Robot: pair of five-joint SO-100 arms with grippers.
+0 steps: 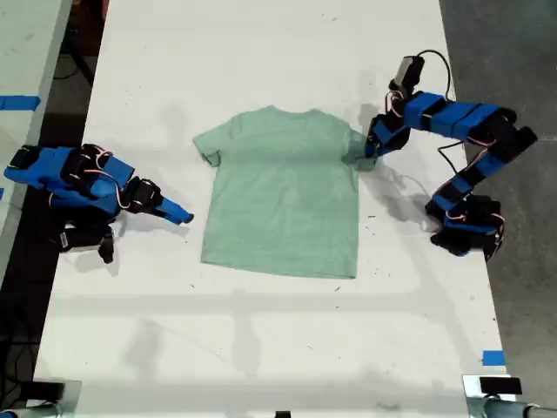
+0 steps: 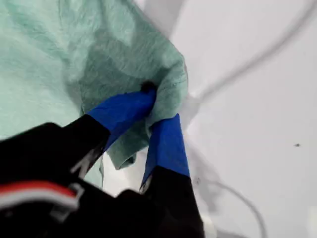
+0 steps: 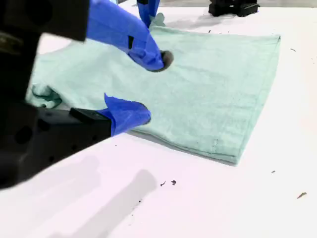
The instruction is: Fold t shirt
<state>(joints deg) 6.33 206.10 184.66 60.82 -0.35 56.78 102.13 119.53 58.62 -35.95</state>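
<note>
Exterior view: a pale mint-green t shirt (image 1: 283,196) lies flat, neck away from the camera, in the middle of a white table (image 1: 261,348). At the exterior view's right, my first gripper (image 1: 369,150) meets the shirt's sleeve. At the exterior view's left, my second gripper (image 1: 178,214) sits low, just beside the shirt's edge.

First wrist view: my first gripper (image 2: 161,106) is clamped on a bunched fold of the sleeve.

Second wrist view: my second gripper (image 3: 148,87) has its blue jaws spread apart, holding nothing, at the shirt's side edge.
</note>
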